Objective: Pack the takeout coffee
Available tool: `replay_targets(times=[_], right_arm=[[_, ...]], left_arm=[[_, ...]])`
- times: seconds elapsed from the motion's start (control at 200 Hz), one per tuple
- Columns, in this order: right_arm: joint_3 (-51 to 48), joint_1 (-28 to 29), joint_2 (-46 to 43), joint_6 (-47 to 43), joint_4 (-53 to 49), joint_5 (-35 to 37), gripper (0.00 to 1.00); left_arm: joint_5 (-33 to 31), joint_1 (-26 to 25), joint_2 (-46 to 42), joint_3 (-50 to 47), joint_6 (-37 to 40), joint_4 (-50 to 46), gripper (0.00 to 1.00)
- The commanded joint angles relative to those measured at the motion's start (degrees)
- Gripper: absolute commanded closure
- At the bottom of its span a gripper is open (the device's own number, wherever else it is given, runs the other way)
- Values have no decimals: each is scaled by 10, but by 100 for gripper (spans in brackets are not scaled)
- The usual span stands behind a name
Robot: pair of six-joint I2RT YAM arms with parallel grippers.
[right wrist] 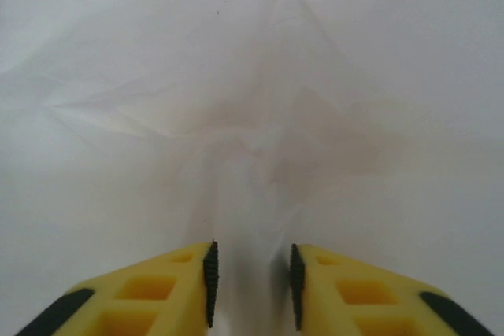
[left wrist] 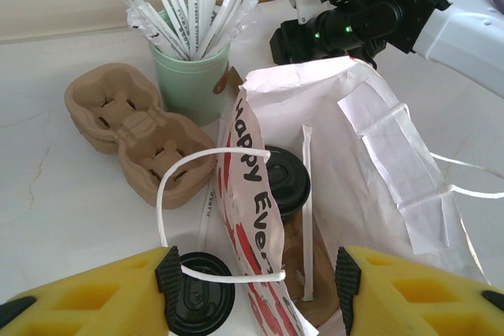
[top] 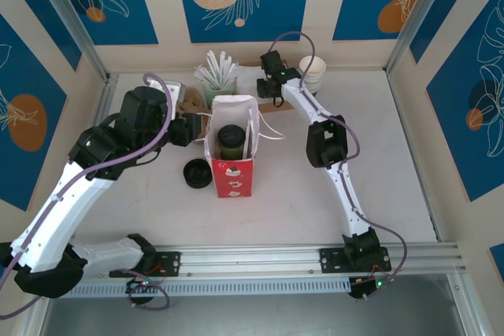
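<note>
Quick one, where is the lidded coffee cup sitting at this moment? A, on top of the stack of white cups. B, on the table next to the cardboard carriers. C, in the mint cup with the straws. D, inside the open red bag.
D: from above, the takeout coffee stands between the walls of the open red bag, black lid up.

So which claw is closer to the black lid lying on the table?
Left. The left claw is high above the loose black lid, beside the red bag; the right claw is behind the bag, at the white paper there.
</note>
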Motion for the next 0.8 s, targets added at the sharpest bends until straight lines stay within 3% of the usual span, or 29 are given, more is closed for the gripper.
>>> replay_targets(times=[0.0,0.445,0.795], right_arm=[[2,-3,5,2,-8,-9,73],[20,6,-84,-10,-27,1,100],[19,23,-259,15,-88,-19,100]], left_arm=[[-7,7,-11,-6,-5,4,45],[-12,7,-18,-12,-4,5,44],[-57,7,-17,-39,-25,17,44]])
